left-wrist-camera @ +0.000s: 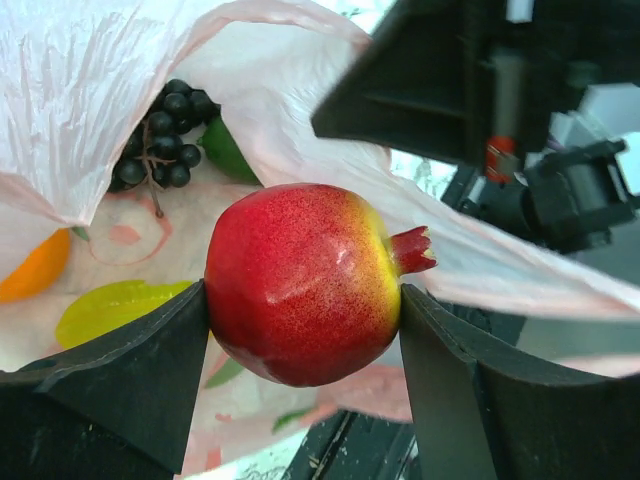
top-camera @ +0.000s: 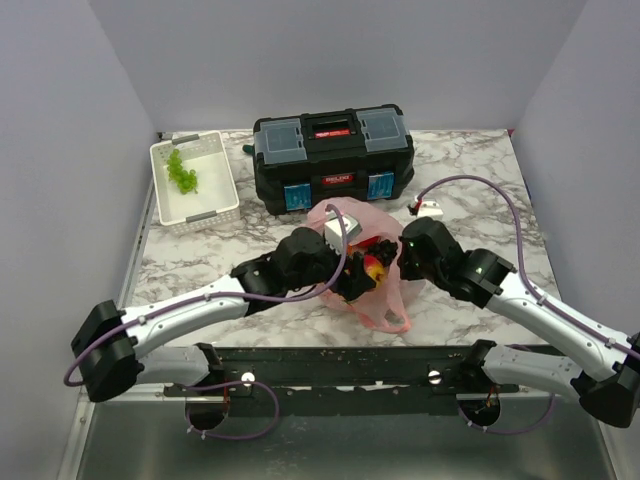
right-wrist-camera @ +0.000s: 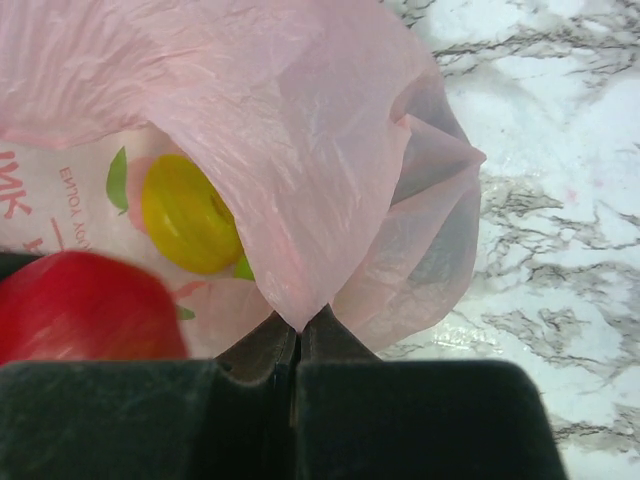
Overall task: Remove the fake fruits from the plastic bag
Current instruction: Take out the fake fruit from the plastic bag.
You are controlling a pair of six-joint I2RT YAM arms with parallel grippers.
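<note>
In the left wrist view a glossy red-and-yellow fake fruit [left-wrist-camera: 300, 285] with a small crown sits squeezed between both fingers of my left gripper [left-wrist-camera: 305, 300], at the mouth of the pink plastic bag [left-wrist-camera: 90, 90]. Deeper in the bag lie dark purple grapes [left-wrist-camera: 160, 140], an orange [left-wrist-camera: 35, 265] and a yellow-green fruit [left-wrist-camera: 115, 305]. My right gripper [right-wrist-camera: 298, 335] is shut on a pinched fold of the bag [right-wrist-camera: 300, 130], with a yellow fruit [right-wrist-camera: 190, 215] showing in the bag's opening beside it. From above, both grippers [top-camera: 358, 275] [top-camera: 405, 255] meet at the bag [top-camera: 385, 315].
A black toolbox [top-camera: 332, 155] stands just behind the bag. A white slotted basket [top-camera: 193, 205] at the back left holds a light green grape bunch [top-camera: 182, 172]. The small white object [top-camera: 430, 208] right of the toolbox is the camera on my right wrist. Walls close the table on three sides.
</note>
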